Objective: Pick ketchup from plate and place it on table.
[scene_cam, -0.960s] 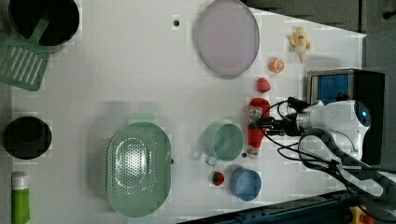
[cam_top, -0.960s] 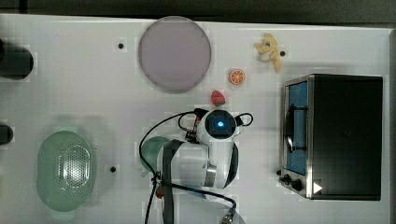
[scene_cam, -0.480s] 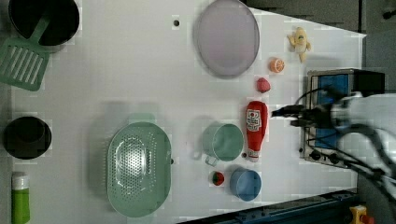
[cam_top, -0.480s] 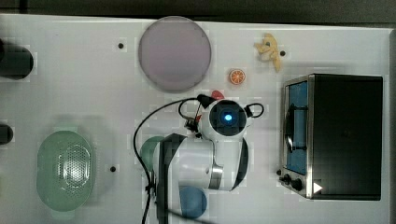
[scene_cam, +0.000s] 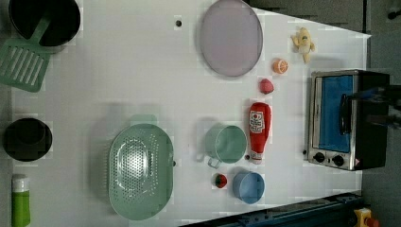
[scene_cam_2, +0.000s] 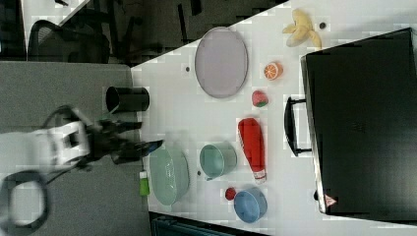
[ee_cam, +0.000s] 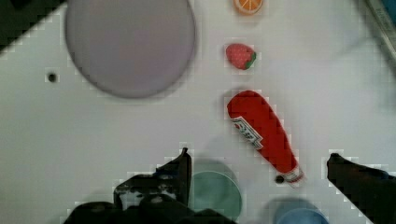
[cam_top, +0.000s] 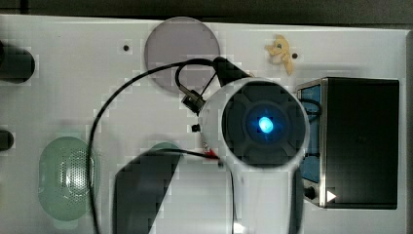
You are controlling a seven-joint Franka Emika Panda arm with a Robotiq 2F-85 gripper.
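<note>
Here the gripper stands wide open with nothing between its dark fingers, seen at the lower edge of the wrist view, high above the table. The ketchup lies flat on the white tabletop, off the plate, its white cap end toward the lower right of the wrist view and a small red strawberry just beyond its broad end.

In the left view the ketchup lies right of centre, lengthwise up and down the frame, just beside a pale green cup on its left and near a blue bowl below it. The mauve-grey plate sits bare at the upper middle, well apart from the bottle. A green colander rests lower left of centre, a green spatula at upper left, and a toaster oven along the right edge.

The table is a plain white sheet with a few small dark holes. In the right view its far edge gives way to grey floor at the left of the frame and dark chairs in the upper left, where the arm hangs blurred over the floor. In the top view the arm's round housing with its blue light covers the middle of the frame, cables looping to its left.
</note>
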